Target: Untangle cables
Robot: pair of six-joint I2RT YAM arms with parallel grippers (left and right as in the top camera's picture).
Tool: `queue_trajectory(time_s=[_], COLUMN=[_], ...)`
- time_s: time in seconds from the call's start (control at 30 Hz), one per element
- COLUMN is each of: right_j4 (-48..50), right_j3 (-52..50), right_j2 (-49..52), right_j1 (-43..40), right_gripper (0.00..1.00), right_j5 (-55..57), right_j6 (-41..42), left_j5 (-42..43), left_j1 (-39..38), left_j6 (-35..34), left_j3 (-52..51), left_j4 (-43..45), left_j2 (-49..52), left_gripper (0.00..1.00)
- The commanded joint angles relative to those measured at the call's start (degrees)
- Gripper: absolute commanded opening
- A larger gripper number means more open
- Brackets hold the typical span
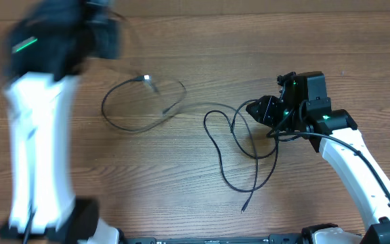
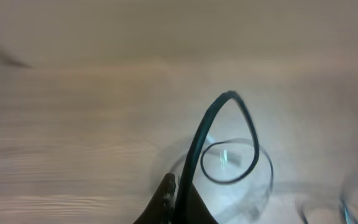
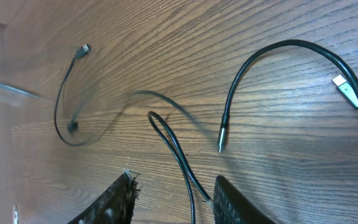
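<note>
**A:** Where are the cables (image 1: 206,124)?

**B:** On the wooden surface (image 1: 181,196). One wide loop (image 1: 105,108) with a bright plug (image 1: 147,79) lies left of centre. The rest lie in crossing coils beside the right gripper (image 1: 263,108).

**A:** And the grippers?

**B:** The left gripper (image 2: 182,208) is pressed together, pinching an arched strand (image 2: 199,140). The right is spread, and a slack strand (image 3: 173,146) runs between its fingers unpinched.

**A:** How would you do it well?

**B:** I'd draw the pinched end away slowly and low while watching the crossings. I'd close the right only to anchor.
</note>
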Motion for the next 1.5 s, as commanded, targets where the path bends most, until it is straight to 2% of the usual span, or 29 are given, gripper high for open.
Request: queue_trajectory(time_s=[0.0,0.27,0.5,0.7,1.17,1.37,1.47], right_j4=[0.17,0.15,0.13,0.13,0.13,0.13,0.17], right_j3=[0.04,0.04,0.04,0.04,0.04,0.04,0.04], right_j2=[-0.24,-0.24,-0.24,-0.24,-0.24,-0.24,-0.24], right_j1=[0.09,0.09,0.09,0.09,0.09,0.09,0.09], right_gripper=[0.39,0.39,0.39,0.39,0.39,0.39,0.39], right_j5=[0.57,0.55,0.57,0.57,1.18,1.64,1.64], right_j6=[-0.46,-0.46,-0.46,-0.48,-0.44,-0.44,-0.44], left_j5=[-3.98,-7.80,-7.74,-8.00,-8.04,-7.04,-2.45], left_j1=[7.08,23.50,32.79,37.68,50.40,52.48,52.00], left_j6=[-2.47,-6.78,-11.34,-14.03,-29.33,-31.87,-31.82], left_j3=[0.20,0.04,0.04,0.04,0.15,0.15,0.15], left_j4=[1.31,2.80,4.11,5.57,16.68,18.32,18.05], left_j2=[-3.19,-1.92,3.08,7.06,7.37,7.37,7.37], left_gripper=[0.04,0.04,0.04,0.04,0.04,0.04,0.04])
